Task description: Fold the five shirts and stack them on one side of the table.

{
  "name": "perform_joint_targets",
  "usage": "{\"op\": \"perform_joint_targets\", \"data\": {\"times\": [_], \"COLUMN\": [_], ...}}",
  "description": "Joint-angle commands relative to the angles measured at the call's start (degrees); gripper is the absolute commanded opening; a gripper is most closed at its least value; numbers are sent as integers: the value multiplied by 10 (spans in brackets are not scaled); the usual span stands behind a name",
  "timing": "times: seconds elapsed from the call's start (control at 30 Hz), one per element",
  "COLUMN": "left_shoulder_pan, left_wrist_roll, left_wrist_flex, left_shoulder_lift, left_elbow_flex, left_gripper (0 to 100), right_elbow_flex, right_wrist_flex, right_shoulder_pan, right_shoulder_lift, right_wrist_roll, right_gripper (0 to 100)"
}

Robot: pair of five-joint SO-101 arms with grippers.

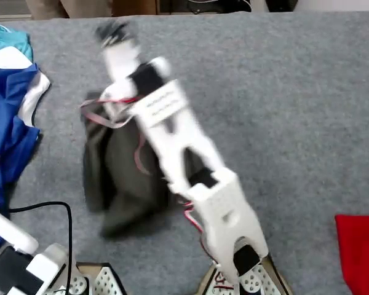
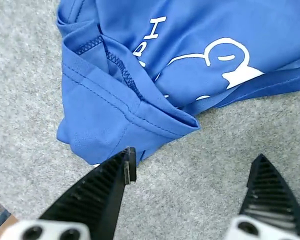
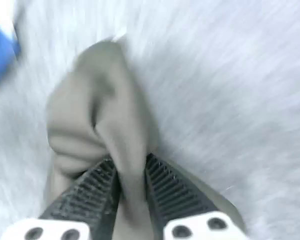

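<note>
The right fingers (image 3: 110, 175) are pinched narrow on a fold of the olive shirt (image 3: 90, 115). The cloth runs up between them and bunches just past the tips. The rest of that shirt hangs as a crumpled, dark grey-green bundle above the grey worktop (image 1: 283, 92), under the right arm (image 1: 190, 160).

The left fingers (image 2: 121, 169) stand wide apart over the worktop. The blue shirt (image 2: 155, 65) lies just beyond their tips, and one tip is at its folded hem corner. This shirt is smooth, with stitched hems and white print.

Four shirts can be told apart, one of each: olive, blue, teal (image 1: 7, 38) and red (image 1: 360, 252). The teal one is past the blue one, away from the left fingers. The red one lies flat at the worktop's edge, well apart from both pairs of fingers. White cloth (image 1: 9, 60) shows between teal and blue, and I cannot tell whether it is a separate shirt.
</note>
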Motion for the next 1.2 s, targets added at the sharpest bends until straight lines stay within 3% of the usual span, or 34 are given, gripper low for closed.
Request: {"op": "perform_joint_targets", "data": {"times": [0.0, 0.27, 0.57, 0.93, 1.17], "left_shoulder_pan": [3, 39, 41, 41, 41], "left_wrist_roll": [-4, -3, -4, -4, -4], "left_wrist_flex": [-3, -3, -3, -3, -3], "left_shoulder_lift": [-25, -25, -26, -26, -26], "left_elbow_flex": [-11, 33, 33, 33, 33], "left_gripper": [356, 356, 357, 357, 357], "right_elbow_flex": [-50, -52, 95, 225, 290], "right_wrist_flex": [7, 10, 10, 6, -83], "right_shoulder_pan": [68, 175, 174, 173, 165], "right_shoulder_lift": [-133, -210, -233, -407, -378], "right_wrist_roll": [0, 0, 39, 40, 8], "right_gripper": [5, 5, 12, 438, 465]}}
